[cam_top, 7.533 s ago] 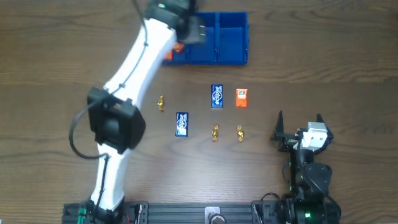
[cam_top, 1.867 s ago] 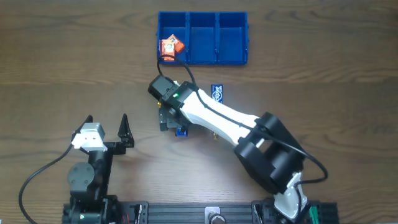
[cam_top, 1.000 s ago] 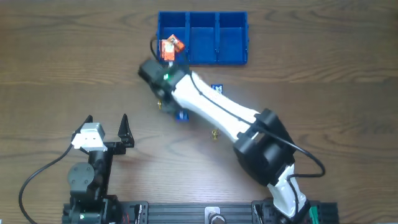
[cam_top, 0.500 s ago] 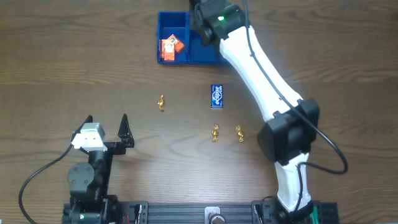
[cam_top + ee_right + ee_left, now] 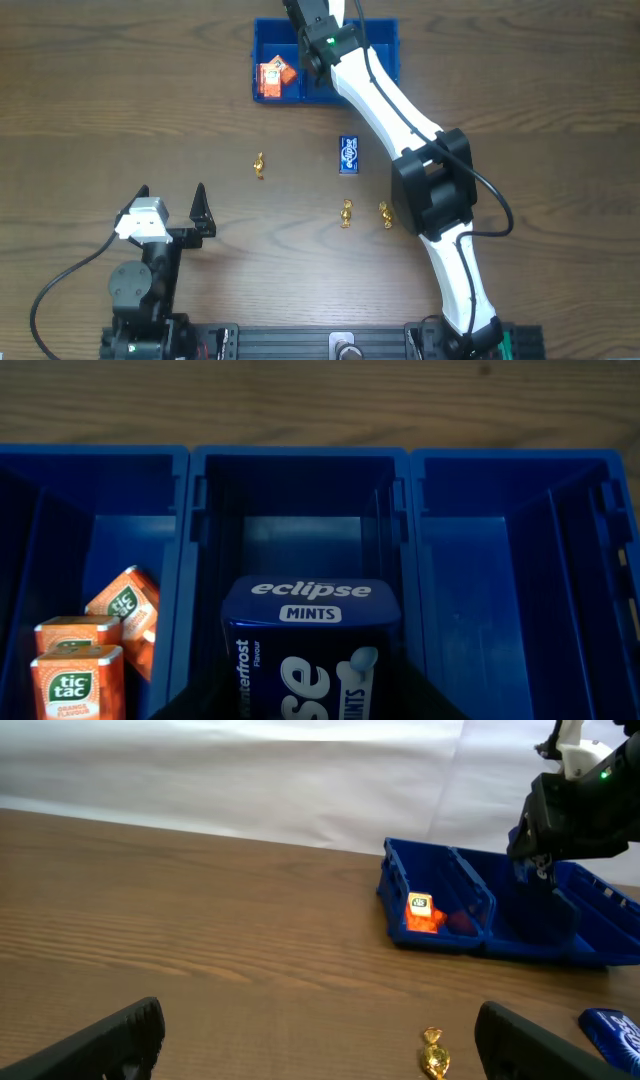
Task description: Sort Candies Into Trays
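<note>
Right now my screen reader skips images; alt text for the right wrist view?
A blue mint box, gripped by the right gripper, hangs over the middle compartment of a blue three-part tray. Three orange candy boxes lie in an end compartment.

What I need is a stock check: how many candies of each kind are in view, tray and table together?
Orange boxes: 3
Blue mint tins: 2
Gold-wrapped candies: 3
Total: 8
</note>
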Robot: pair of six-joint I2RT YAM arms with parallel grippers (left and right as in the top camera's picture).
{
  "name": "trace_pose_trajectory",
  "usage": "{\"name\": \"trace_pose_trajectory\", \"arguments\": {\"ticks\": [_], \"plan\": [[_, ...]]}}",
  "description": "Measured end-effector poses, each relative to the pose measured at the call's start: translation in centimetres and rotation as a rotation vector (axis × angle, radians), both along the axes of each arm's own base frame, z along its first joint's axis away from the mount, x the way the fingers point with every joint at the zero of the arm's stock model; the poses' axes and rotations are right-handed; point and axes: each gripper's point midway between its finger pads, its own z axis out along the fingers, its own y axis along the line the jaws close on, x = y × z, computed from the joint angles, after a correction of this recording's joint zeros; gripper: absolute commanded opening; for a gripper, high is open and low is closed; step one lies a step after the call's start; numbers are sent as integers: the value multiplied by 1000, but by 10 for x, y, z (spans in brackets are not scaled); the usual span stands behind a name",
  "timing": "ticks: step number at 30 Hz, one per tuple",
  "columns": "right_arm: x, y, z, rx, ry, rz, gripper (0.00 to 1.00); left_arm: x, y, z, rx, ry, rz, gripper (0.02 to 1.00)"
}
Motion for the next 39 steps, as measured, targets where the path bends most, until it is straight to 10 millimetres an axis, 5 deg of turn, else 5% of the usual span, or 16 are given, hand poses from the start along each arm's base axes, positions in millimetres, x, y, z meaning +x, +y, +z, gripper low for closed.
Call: {"name": "trace_pose_trajectory", "arguments": {"ticks": [1, 2, 3, 11, 17, 19, 29, 39], "plan": [[0, 0, -2, 0, 4, 0, 514, 0, 0, 0, 0, 0, 0, 996], [0, 0, -5, 2, 9, -2, 733, 0, 0, 0, 0, 0, 0, 998], [0, 1, -9, 3, 15, -4, 801, 0, 0, 0, 0, 0, 0, 998], [-13, -4, -7, -13, 62, -1, 932, 0, 0, 0, 0, 0, 0, 996], [-82, -25, 78, -25, 140, 30, 987, 0, 0, 0, 0, 0, 0, 998], [-107, -25, 88, -25, 190, 44, 989, 0, 0, 0, 0, 0, 0, 998], [-184, -19, -55, -26, 556, 66, 993, 0, 0, 0, 0, 0, 0, 996], [-197, -45, -105, 41, 635, -10, 989, 0, 0, 0, 0, 0, 0, 998]]}}
